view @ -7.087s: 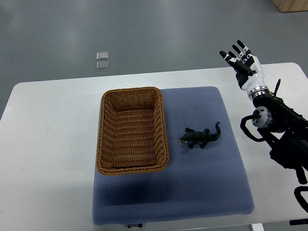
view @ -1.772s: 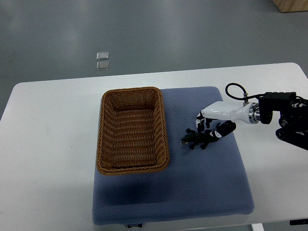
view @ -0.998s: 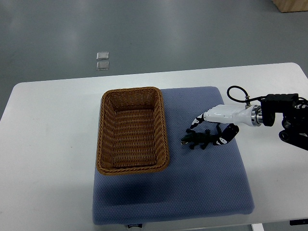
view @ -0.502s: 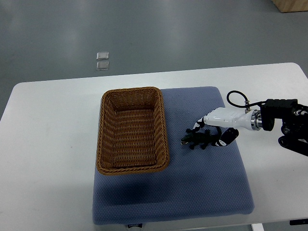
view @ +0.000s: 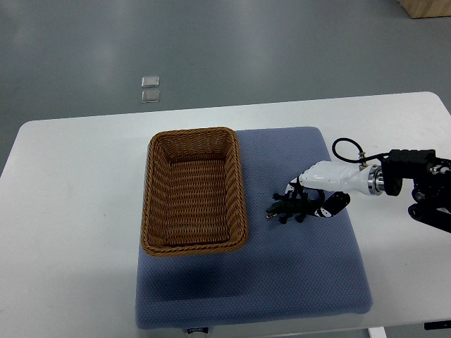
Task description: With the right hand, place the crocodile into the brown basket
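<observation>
A dark green toy crocodile [view: 285, 208] lies on the blue mat [view: 296, 282], right of the brown wicker basket [view: 194, 243]. My right hand [view: 309, 200] reaches in from the right edge and sits over the crocodile's tail end. Its fingers [view: 297, 191] curl over the body from the far side, and the thumb [view: 331, 205] closes in from the near side. The crocodile's head [view: 273, 210] sticks out to the left, toward the basket. The toy still rests on the mat. Nothing lies in the basket. My left arm does not show.
The mat covers the middle of a white table [view: 70, 232]. Two small clear squares [view: 149, 89] lie on the grey floor beyond the table's far edge. My right forearm [view: 416, 186], with a black cable loop, hangs over the table's right side.
My right hand came down from a raised, spread pose at the far right to the crocodile. Over the last second its fingers have closed tighter around the toy's rear half.
</observation>
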